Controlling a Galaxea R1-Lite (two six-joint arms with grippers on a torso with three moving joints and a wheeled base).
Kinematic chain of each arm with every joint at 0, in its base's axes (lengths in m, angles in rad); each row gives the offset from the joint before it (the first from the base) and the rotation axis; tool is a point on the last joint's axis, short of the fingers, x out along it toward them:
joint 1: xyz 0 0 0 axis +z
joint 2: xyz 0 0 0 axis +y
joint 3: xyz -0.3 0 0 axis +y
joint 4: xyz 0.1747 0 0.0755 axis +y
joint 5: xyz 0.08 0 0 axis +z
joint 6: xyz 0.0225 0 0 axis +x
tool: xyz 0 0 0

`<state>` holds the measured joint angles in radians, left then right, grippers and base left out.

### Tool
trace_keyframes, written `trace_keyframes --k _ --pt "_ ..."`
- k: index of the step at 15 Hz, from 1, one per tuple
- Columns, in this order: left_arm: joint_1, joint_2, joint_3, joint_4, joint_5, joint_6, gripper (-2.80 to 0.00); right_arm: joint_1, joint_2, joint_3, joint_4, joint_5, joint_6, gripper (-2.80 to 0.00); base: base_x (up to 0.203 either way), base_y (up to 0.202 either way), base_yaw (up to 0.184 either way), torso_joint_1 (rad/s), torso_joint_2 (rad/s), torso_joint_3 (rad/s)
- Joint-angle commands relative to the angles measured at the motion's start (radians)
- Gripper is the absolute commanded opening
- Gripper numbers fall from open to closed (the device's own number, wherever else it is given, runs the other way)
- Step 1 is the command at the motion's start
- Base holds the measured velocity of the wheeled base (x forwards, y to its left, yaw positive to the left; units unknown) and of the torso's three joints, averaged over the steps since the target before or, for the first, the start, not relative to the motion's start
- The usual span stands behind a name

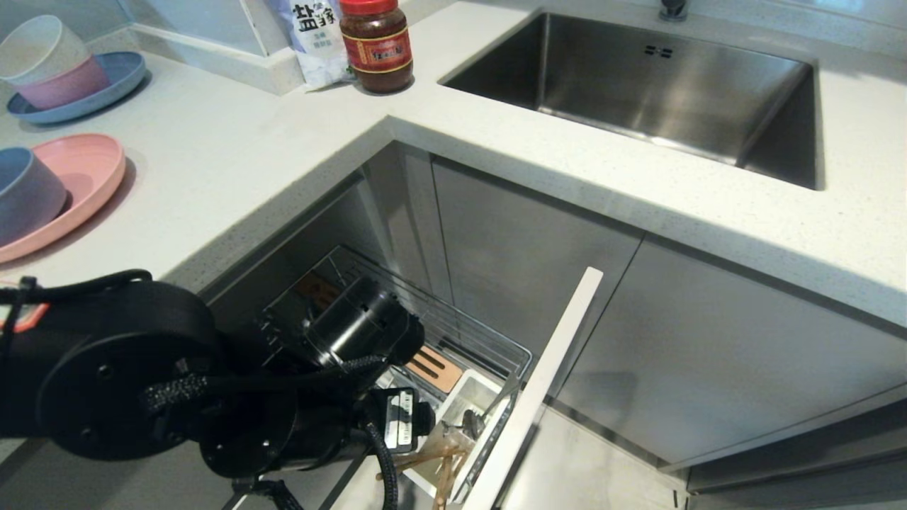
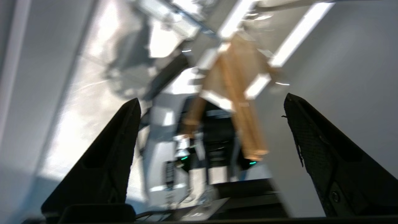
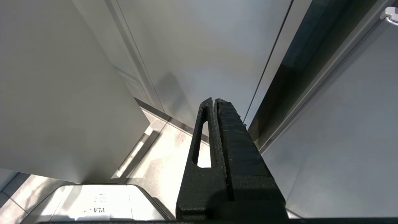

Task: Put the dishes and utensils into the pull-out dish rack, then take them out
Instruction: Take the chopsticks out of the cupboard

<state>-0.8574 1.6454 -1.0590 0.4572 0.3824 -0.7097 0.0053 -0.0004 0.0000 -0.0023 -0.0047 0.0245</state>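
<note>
The pull-out dish rack (image 1: 489, 340) stands drawn out below the counter, its pale front (image 1: 545, 375) on the right. Its white utensil cup (image 1: 464, 393) holds the wooden chopsticks (image 1: 441, 464) and a steel utensil (image 1: 472, 423). My left arm (image 1: 142, 368) reaches down over the rack. In the left wrist view my left gripper (image 2: 211, 98) is open, with the blurred chopsticks (image 2: 247, 124) beyond its spread fingers and nothing gripped. The pink plate (image 1: 88, 173) and the blue-grey bowl (image 1: 25, 191) on it sit on the counter at left. My right gripper (image 3: 214, 100) is shut and parked by cabinet fronts.
A slotted wooden block (image 1: 434, 368) lies in the rack behind the cup. Cream and pink bowls on a blue plate (image 1: 106, 88) stand at the far left. A jar (image 1: 375, 46) and a salt bag (image 1: 315, 39) stand beside the steel sink (image 1: 638, 92).
</note>
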Motion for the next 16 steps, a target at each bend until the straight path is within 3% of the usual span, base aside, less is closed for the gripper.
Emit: trace_keyframes --k 1,6,13,16 --pt "0.048 -0.014 -0.038 0.079 -0.013 0.031 0.0 0.0 -0.004 0.002 -0.001 0.0 0.0 -2.8 0.0 0.0 0.0 0.0 0.0 0.0" --pt "0.106 0.016 -0.08 0.21 -0.198 0.116 0.0 -0.001 -0.004 0.002 -0.001 0.0 0.0 -2.8 0.0 0.0 0.0 0.0 0.0 0.0" --pt "0.227 0.16 -0.12 0.283 -0.355 0.258 0.0 0.001 -0.004 0.002 -0.001 0.0 0.0 -2.8 0.0 0.0 0.0 0.0 0.0 0.0" --pt "0.251 0.203 -0.142 0.294 -0.436 0.28 0.0 0.001 -0.004 0.002 -0.001 0.0 0.0 -2.8 0.0 0.0 0.0 0.0 0.0 0.0"
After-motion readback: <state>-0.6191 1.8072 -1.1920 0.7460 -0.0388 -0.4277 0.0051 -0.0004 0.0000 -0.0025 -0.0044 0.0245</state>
